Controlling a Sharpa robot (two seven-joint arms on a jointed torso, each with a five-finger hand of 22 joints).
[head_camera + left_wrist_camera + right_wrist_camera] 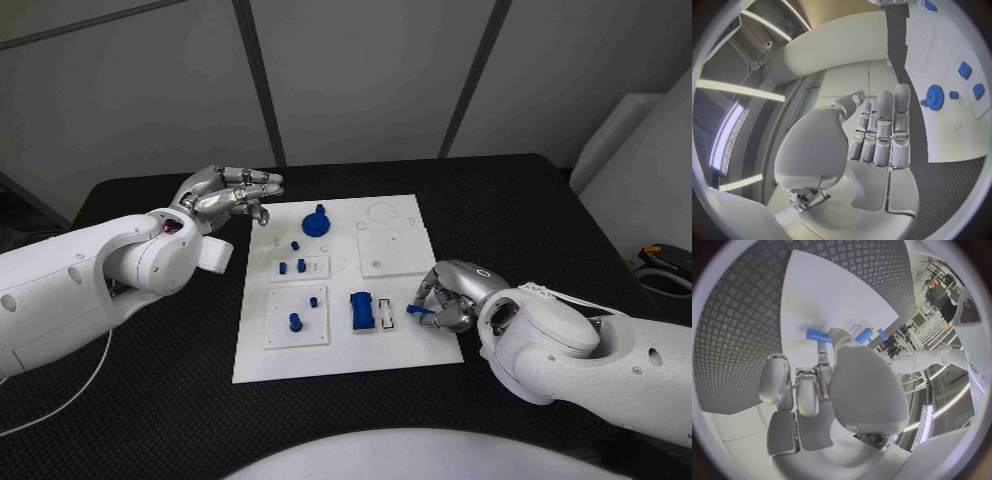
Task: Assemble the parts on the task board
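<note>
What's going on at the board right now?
The right hand sits at the near right edge of the white task board, pinching a small blue peg in its fingertips. The left hand hovers off the board's far left corner, holding nothing. A blue gear and other blue parts already stand on the board.

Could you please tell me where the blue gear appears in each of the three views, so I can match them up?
Head view: the blue gear stands at the far left of the board, near the left hand.
Left wrist view: gear on the board, beside the fingertips.
Right wrist view: not in it.
Shared landmark: the white board.
</note>
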